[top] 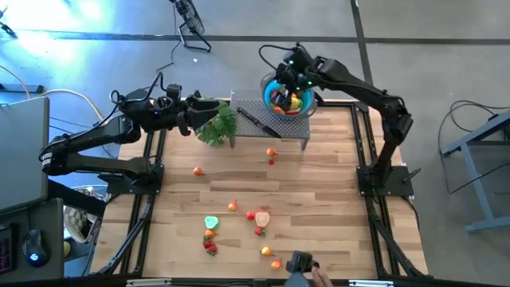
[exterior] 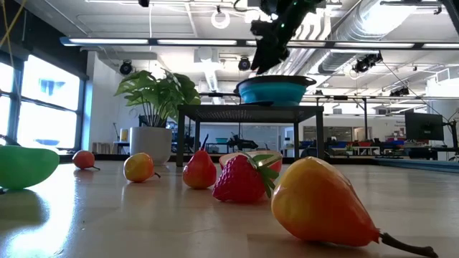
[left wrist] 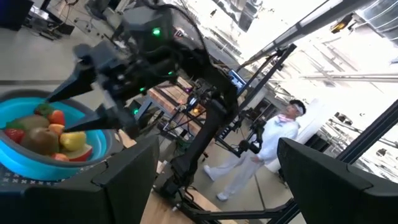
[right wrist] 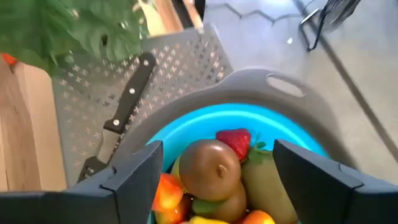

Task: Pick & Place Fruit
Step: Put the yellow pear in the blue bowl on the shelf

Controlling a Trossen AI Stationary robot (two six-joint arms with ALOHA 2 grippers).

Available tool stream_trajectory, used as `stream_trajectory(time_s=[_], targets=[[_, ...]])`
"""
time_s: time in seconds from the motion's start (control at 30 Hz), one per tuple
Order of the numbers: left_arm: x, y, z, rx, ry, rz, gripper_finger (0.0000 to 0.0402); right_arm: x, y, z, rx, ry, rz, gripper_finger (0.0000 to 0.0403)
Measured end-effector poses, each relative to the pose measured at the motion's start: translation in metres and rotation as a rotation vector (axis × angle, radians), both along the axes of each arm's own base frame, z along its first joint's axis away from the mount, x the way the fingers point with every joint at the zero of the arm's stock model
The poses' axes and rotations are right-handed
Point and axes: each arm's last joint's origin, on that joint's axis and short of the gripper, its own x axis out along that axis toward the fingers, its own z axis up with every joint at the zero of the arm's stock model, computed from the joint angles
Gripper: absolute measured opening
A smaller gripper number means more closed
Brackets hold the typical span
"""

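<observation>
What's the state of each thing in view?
Blue bowl: on the rack, holding fruit.
Knife: flat on the rack.
Loose fruit: scattered on the table.
Right pincer: open, empty, over the bowl.
Left pincer: open, empty, by the plant.

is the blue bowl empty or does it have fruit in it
Not empty. The blue bowl holds several toy fruits, including a brown kiwi and a strawberry, piled together below its rim.

We see an evenly bright table (top: 239,171) from above, with blue-white glare at the floor's upper left. At table level, the nearest fruit (exterior: 323,204) blurs, and windows and ceiling lamps blaze. The left wrist view washes out toward its bright ceiling.
</observation>
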Motion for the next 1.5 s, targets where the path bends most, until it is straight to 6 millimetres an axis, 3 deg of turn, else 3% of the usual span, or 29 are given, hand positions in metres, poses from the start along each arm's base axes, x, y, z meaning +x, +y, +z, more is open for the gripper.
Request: stream_trajectory(time_s=[0.3, 0.67, 1.13, 1.5], targets=[[0.000, 0.000, 0.000, 0.047, 0.014, 0.010, 0.0319, -0.014, 0.039, 0.040, 0.017, -0.137, 0.032, 0.0244], [0.000, 0.000, -0.001, 0.092, 0.033, 0.017, 0.0312, 0.000, 0.084, 0.049, 0.110, -0.199, 0.077, 0.0157], [0.001, 0.001, -0.009, 0.153, 0.127, 0.051, 0.0175, 0.015, 0.129, 0.050, 0.179, -0.214, 0.217, 0.0046], [0.000, 0.001, -0.014, 0.149, 0.188, 0.057, 0.0079, 0.026, 0.153, 0.057, 0.152, -0.301, 0.302, 0.0008]])
